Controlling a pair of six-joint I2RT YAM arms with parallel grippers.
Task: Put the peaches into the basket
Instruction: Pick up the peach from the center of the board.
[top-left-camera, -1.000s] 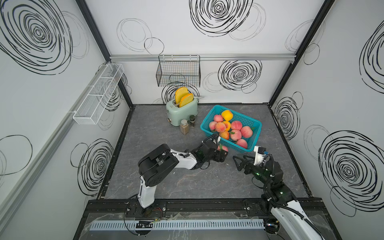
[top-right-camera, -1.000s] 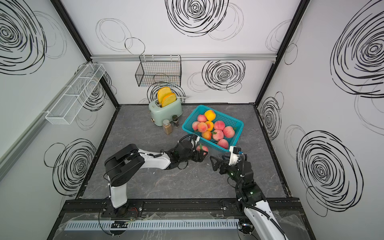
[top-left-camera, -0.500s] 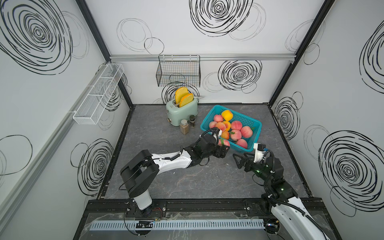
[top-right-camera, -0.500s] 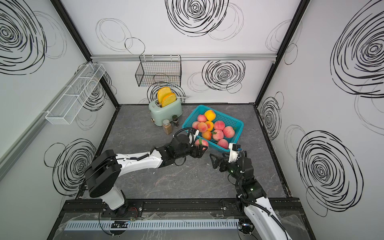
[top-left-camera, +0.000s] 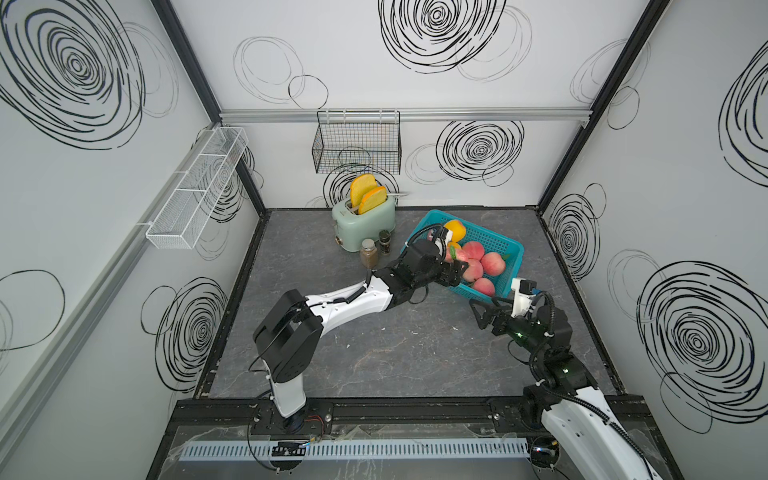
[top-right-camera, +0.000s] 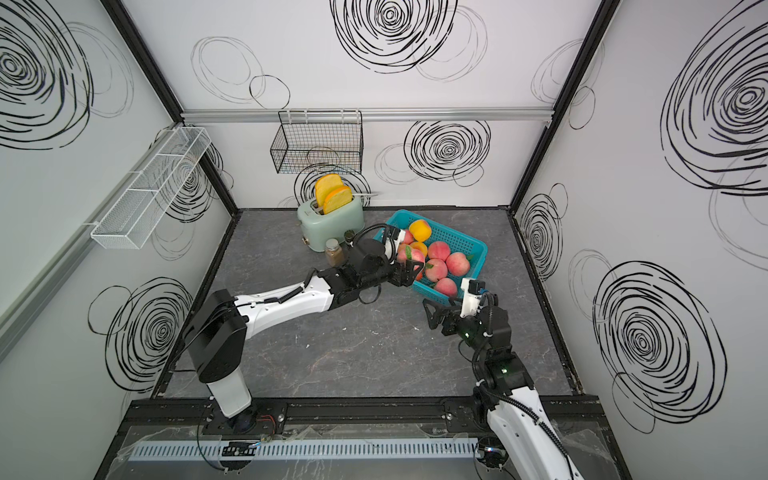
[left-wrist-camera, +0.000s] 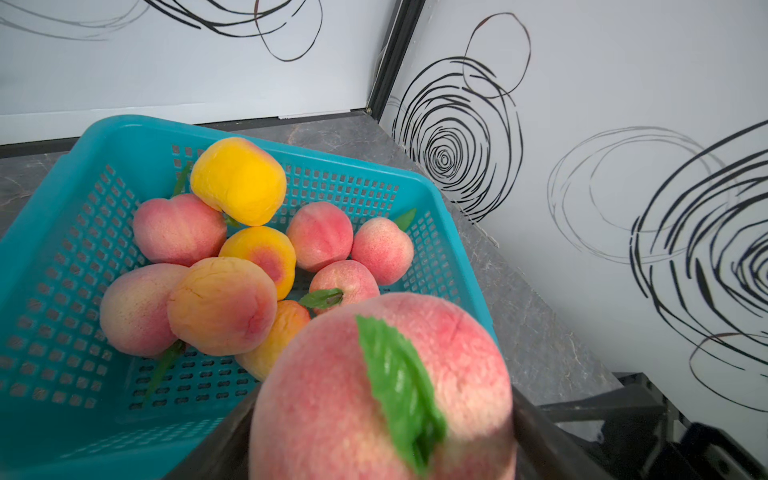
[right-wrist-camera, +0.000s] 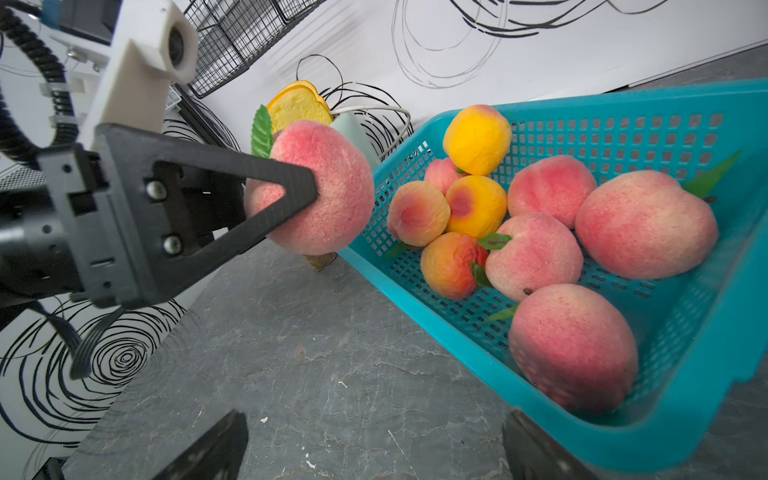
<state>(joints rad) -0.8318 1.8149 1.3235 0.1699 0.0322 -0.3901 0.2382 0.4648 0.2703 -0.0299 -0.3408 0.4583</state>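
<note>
My left gripper (top-left-camera: 455, 272) is shut on a pink peach with a green leaf (left-wrist-camera: 382, 395). It holds the peach (right-wrist-camera: 320, 199) in the air at the near-left rim of the teal basket (top-left-camera: 515, 257), over its edge. Several peaches (top-left-camera: 492, 264) lie piled inside the basket (right-wrist-camera: 415, 299), mostly pink, with a yellow one (top-left-camera: 455, 230) at the back. My right gripper (top-left-camera: 482, 311) hangs open and holds nothing. It is low over the floor beside the basket's near corner, and its fingers (right-wrist-camera: 208, 449) frame bare floor.
A mint toaster with two toast slices (top-left-camera: 365, 220) stands at the back, left of the basket. Two spice jars (top-left-camera: 369, 258) stand in front of it, close to my left forearm. A black wire basket (top-left-camera: 357, 147) hangs on the back wall and a white mesh rack (top-left-camera: 195, 187) on the left wall.
My left arm has stretched forward and carried the peach from the floor in front of the basket up to its rim. My right gripper has stayed nearly in place.
</note>
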